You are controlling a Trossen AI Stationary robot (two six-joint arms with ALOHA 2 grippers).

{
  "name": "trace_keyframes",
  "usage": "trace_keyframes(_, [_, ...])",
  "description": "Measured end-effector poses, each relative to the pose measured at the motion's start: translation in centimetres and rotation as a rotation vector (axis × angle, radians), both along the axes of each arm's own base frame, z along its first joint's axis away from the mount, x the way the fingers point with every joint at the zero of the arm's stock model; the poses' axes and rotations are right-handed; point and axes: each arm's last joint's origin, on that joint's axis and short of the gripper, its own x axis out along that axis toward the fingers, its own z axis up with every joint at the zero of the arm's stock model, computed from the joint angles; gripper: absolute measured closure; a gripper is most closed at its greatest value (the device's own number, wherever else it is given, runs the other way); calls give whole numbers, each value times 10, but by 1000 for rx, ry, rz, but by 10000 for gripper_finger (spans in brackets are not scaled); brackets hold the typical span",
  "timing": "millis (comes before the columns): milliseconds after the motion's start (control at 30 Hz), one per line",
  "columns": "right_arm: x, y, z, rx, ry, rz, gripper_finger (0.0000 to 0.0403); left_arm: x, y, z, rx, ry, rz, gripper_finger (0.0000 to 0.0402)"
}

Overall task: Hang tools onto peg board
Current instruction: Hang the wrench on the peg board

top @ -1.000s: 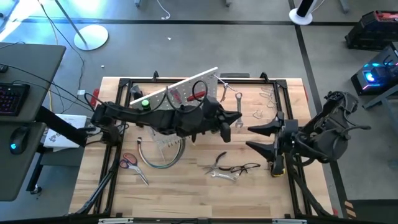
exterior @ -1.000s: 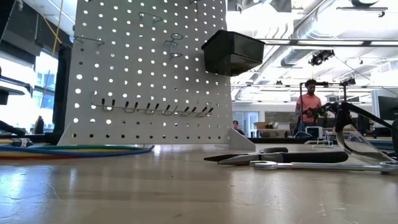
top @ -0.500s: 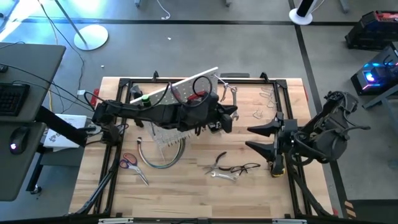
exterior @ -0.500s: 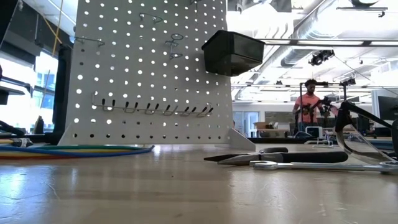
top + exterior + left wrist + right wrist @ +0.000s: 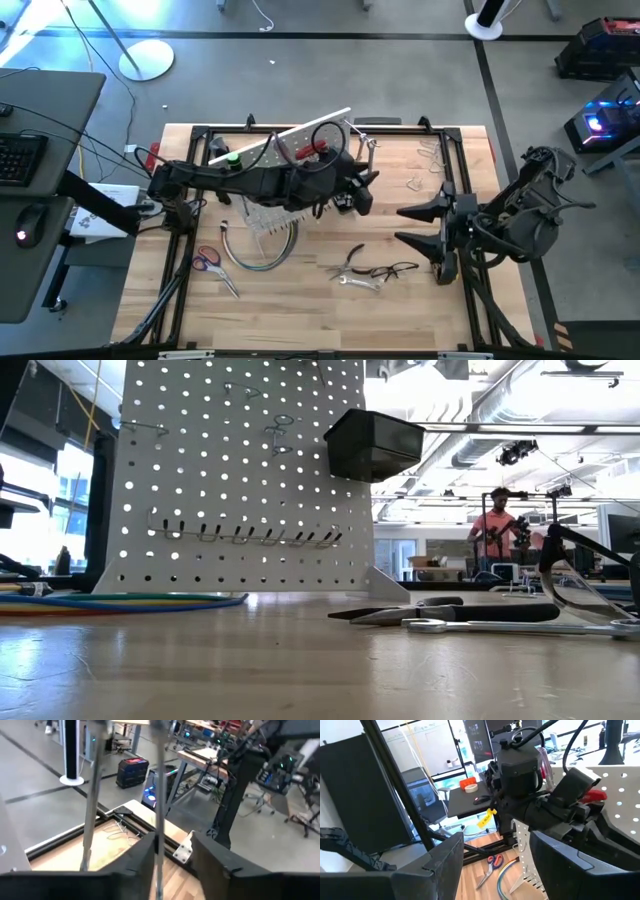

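We see the wooden counter (image 5: 300, 310) carrying the white peg board (image 5: 240, 480), which stands upright near the far edge with a black bin (image 5: 372, 445) fixed to it. The left arm reaches across the board, its left pincer (image 5: 362, 185) beside the board's right end; its fingers (image 5: 145, 862) stand parted with a thin metal rod between them, and we cannot tell whether they grip it. The right pincer (image 5: 415, 225) waits at the counter's right side, fingers spread and empty. On the counter lie red-handled scissors (image 5: 208, 260), black-handled pliers (image 5: 352, 262) and a silver wrench (image 5: 500, 626) just beside them.
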Motion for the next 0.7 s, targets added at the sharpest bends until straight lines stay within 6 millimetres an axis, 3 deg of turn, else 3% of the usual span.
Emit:
trace_keyframes(300, [0, 1, 0, -18, 5, 22, 181, -31, -17, 28, 78, 36, -67, 175])
trace_keyframes(567, [0, 1, 0, -34, 7, 23, 181, -70, -28, 66, 100, -57, -49, 154])
trace_keyframes(700, [0, 2, -1, -14, 16, 70, 181, -81, -45, 78, -1, -154, -164, 154])
